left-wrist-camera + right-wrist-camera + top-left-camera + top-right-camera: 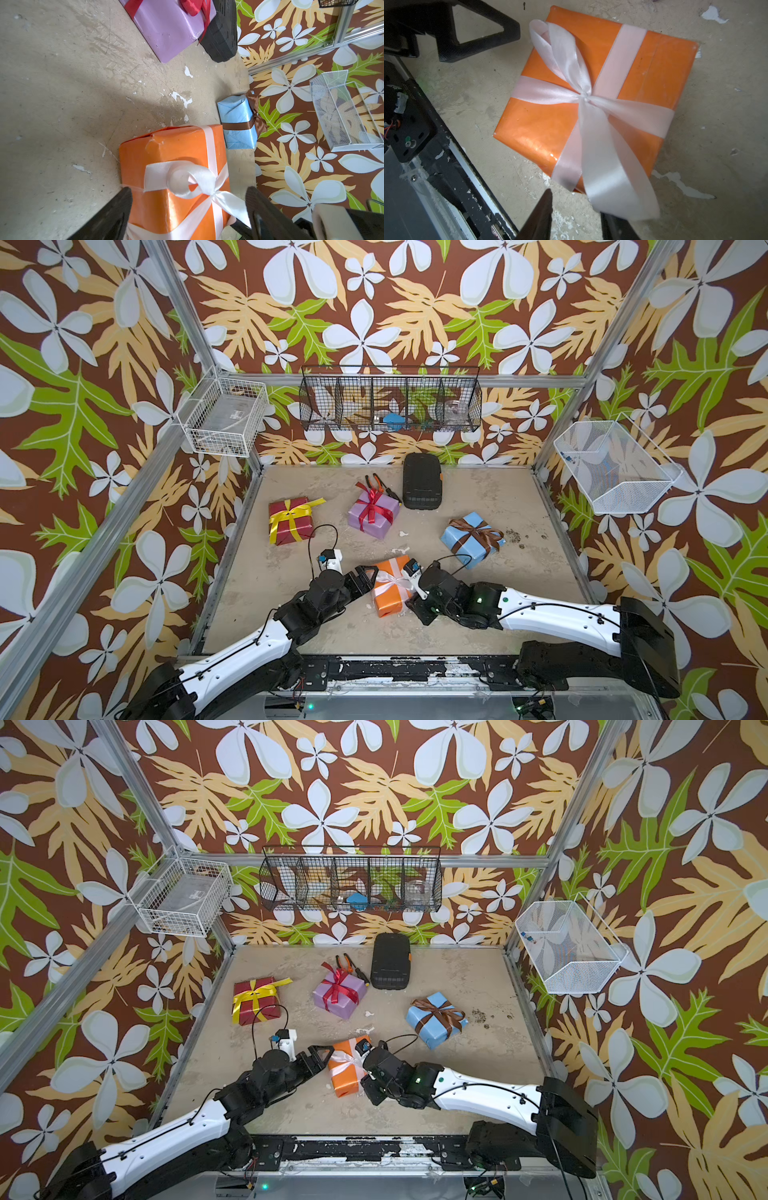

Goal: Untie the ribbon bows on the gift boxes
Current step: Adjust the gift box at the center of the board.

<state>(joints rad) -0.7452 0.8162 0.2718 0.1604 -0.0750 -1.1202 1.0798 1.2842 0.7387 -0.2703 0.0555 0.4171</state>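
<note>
**A:** We see the worn beige table [500, 637] first, with the black ribbed case [422, 481] at its far edge.

**B:** Next come the four gift boxes. The dark red box [286, 531] is on the left and the lilac box [384, 524] is just beside the case. The light blue box [457, 537] is on the right. The orange box [388, 605] lies nearest us, between both arms.

**A:** We find the left gripper [189, 190] spread wide at the orange box's side, holding nothing. One of its fingers [508, 33] stands clear of the paper.

**B:** The right gripper [577, 205] is partly open, with floor showing between its fingers. A long loop of the white ribbon bow [583, 91] reaches one finger, and the jaws aren't closed on it.

**A:** The yellow bow [291, 512], red bow [374, 506] and brown bow [476, 533] sit knotted. Small pliers [376, 483] lie behind the lilac box.
</note>
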